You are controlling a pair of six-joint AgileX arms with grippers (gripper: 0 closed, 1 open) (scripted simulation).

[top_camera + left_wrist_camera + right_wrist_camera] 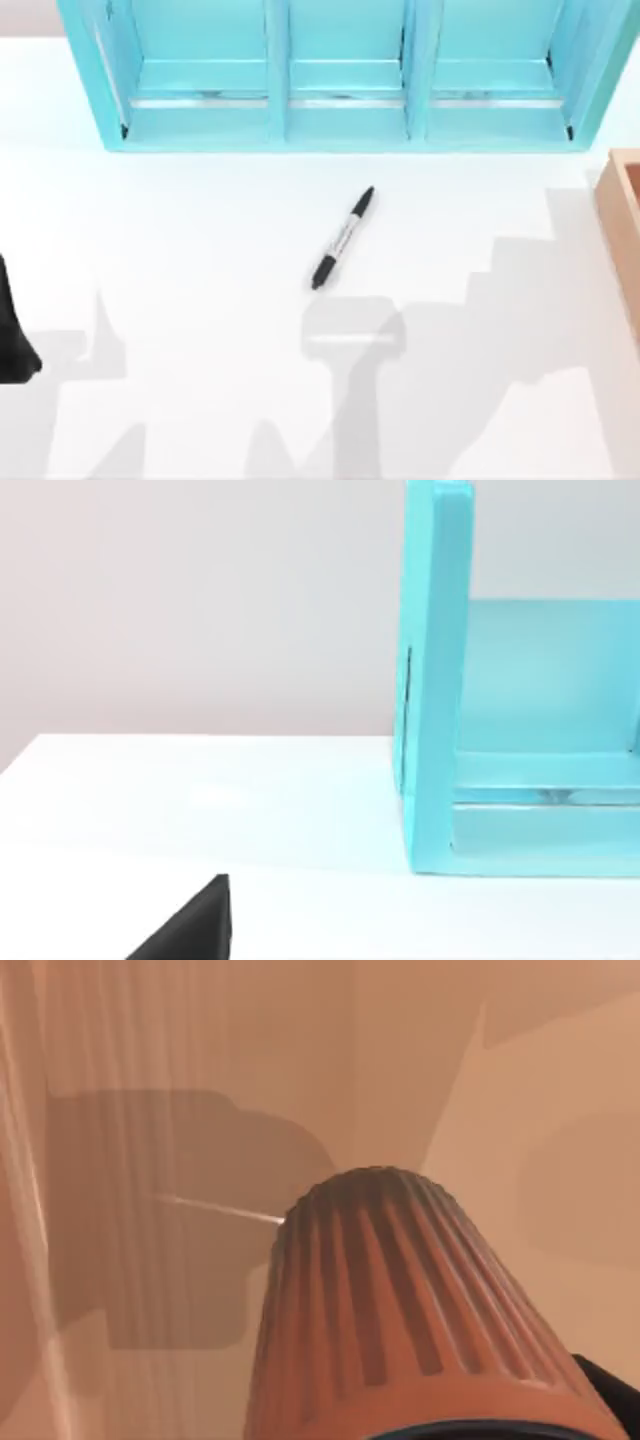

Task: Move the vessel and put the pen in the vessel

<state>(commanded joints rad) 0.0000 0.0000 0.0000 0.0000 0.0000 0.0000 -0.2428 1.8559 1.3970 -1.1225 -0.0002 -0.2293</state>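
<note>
One pen lies flat on the white table at centre frame of the top view, slanted, one end toward the upper right, the other toward the lower left, just below the turquoise shelf spanning the upper edge. Tan wooden box at the right edge. Left arm parked at the left edge; finger state cannot be told. Right wrist view: ribbed copper vessel close to the camera, tan box walls behind it; whether the right gripper pinches it cannot be told.

Bright, even light; soft grey shadows fall across the white table, edges slightly blurred.
</note>
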